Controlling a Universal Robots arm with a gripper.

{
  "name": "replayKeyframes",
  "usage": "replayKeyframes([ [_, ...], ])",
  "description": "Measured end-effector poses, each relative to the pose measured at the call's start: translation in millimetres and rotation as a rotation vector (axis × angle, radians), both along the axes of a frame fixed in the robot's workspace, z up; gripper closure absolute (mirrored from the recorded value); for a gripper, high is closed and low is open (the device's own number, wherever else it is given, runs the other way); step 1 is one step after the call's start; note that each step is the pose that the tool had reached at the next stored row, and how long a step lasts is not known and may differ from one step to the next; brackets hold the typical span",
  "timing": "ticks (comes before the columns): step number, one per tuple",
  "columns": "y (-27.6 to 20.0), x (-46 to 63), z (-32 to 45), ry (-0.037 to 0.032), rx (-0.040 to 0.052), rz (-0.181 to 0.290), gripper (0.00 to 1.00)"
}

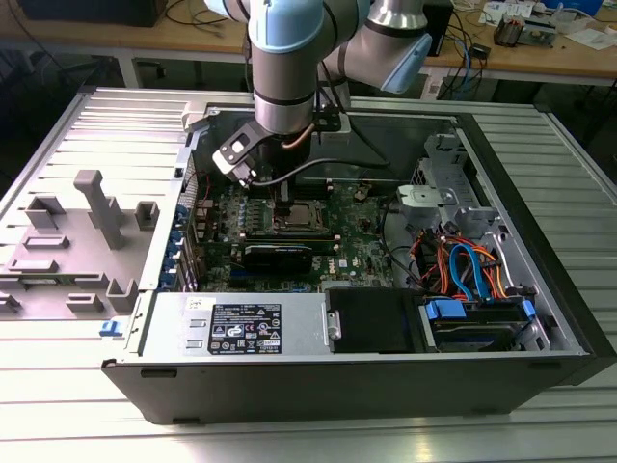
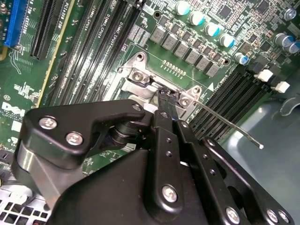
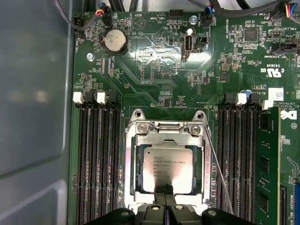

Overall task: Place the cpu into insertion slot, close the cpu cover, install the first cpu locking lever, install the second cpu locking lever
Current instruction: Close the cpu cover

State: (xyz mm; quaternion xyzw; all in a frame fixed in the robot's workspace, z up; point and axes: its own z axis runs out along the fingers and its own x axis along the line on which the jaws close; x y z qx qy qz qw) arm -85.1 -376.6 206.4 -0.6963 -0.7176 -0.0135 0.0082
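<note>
"On the motherboard [image 3: 154, 79], where's the cpu [image 3: 164, 166]?"
"Seated under the lowered cpu cover [image 3: 164, 132]. Gripper [image 3: 164, 190] pinched closed, empty, tip on the cover's edge, likely pressing it flat; locking lever [image 3: 219, 173] stands free."

One cpu [image 3: 168, 165] lies under one cpu cover [image 3: 166, 138], with one wire lever [image 3: 218, 171] alongside. There are eight memory slots [image 3: 96, 159] in two banks of four, one memory module [image 3: 267, 164], one coin cell [image 3: 115, 41] and one computer case [image 1: 569, 289].
</note>
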Motion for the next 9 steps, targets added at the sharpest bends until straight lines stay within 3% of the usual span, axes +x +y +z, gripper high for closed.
replayKeyframes([
  [6, 0.0, 0.0, -2.2, 0.0, 0.0, 0.0, 0.89],
  [9, 0.0, 0.0, 2.9, -0.0001, 0.0001, 0.0, 0.89],
])
